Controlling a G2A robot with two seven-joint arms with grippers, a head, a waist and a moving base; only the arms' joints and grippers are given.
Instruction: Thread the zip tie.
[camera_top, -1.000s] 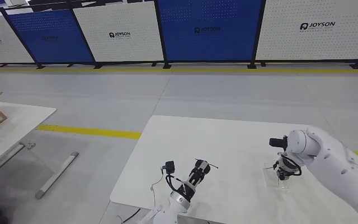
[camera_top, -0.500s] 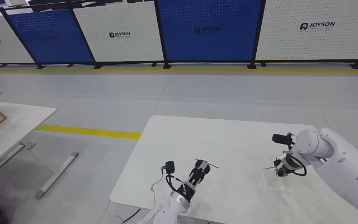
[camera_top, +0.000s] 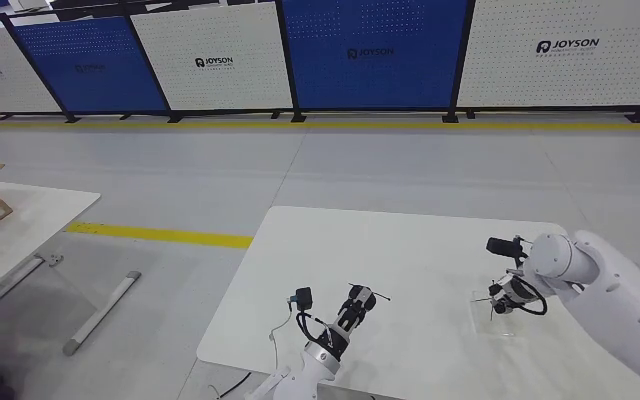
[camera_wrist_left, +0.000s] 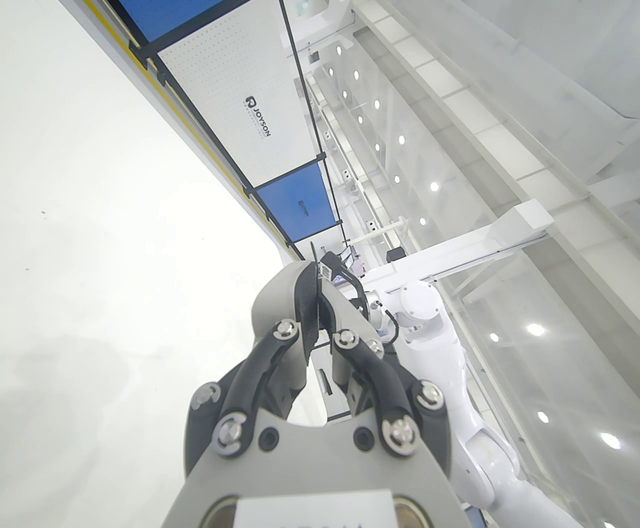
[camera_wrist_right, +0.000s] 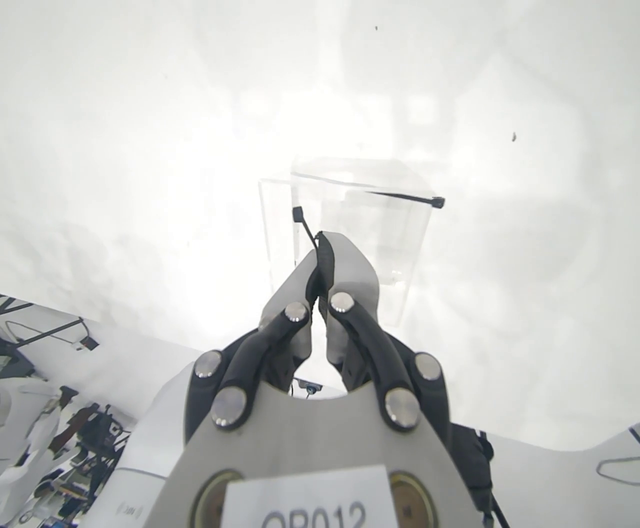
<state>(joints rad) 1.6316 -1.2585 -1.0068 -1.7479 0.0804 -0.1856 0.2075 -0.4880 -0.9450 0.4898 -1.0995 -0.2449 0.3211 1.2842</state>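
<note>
Clamping down with the left gripper, squeezing the black pads together on the left tie. Showing that strap crosswise through the tips in the top view, sticking out on both sides. Hovering low over the table, near its front edge.

Now over to the right side: pinching the right tie with the right gripper, gripping the strap between closed fingers and leaving the head free just past the tips. Hanging close over a clear box, standing on the table toward its right edge. Hard telling whether that head is dipping inside the box or hanging above the rim.

Also spotting a spare tie, lying across the box's rim with its head jutting out past one corner.

Sitting well apart across the table, these two grippers, each clenching its own tie.
</note>
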